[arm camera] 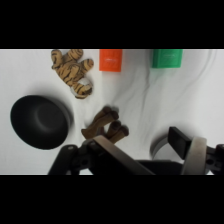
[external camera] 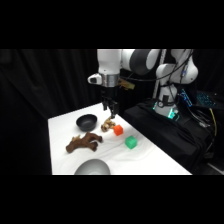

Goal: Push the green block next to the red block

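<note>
Green block (external camera: 131,143) near (apart) red block (external camera: 118,130) — prob. untouched.

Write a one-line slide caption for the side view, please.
Franka gripper hovers above the table, with green block and red block apart below.

My white table (arm camera: 200,100) looks covered in smooth matt cloth with faint creases. The black bowl (arm camera: 40,121) below me is matt with a soft sheen. The striped tiger toy (arm camera: 71,70) and the brown plush animal (arm camera: 106,125) look like fuzzy fabric. The red block (arm camera: 110,60) and green block (arm camera: 167,58) look smooth, like matt plastic.
</note>
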